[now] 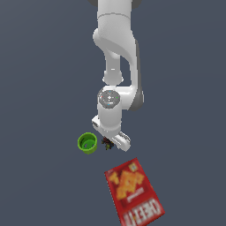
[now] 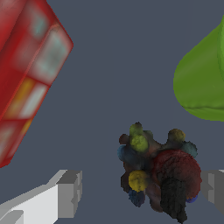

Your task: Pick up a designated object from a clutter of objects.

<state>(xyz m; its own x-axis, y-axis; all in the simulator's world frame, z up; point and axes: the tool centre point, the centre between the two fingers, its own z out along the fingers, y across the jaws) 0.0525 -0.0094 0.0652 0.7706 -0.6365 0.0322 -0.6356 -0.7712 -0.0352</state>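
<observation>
Dark speckled lump (image 2: 157, 175) between the 2 jaws, nearer one. Jaws apart, not clamped. Green cup (image 1: 87, 143) and red cracker box (image 1: 133, 192) outside the jaws.

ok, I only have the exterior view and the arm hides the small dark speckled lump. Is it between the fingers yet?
Observer: Yes. In the wrist view the small dark lumpy object with coloured specks sits between the fingers of the open gripper.
Operator: Centred?
Observer: No. It is close to, perhaps touching, the finger on the side of the green plastic cup. There is a wide gap to the other finger.
Operator: Cracker box in the way?
Observer: No. The red cardboard cracker box lies apart from the lump, with bare grey floor between them.
</observation>
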